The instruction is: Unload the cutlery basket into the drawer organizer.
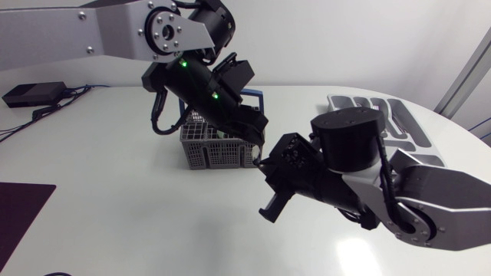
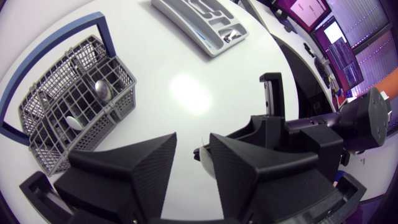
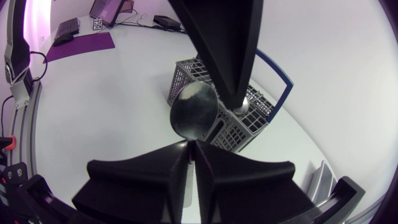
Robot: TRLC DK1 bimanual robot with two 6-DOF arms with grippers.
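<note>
My right gripper is shut on the handle of a metal spoon, whose bowl stands just ahead of its fingertips. My left gripper hangs directly over it with its fingers apart and nothing clamped between them. In the head view both grippers meet at the right front corner of the grey wire cutlery basket, left gripper above right gripper. More spoons lie in the basket. The grey drawer organizer lies at the far right, with cutlery in it.
The basket's blue handle arches over its far side. A black box with cables sits at the far left, and a dark purple mat at the near left. My right arm fills the near right.
</note>
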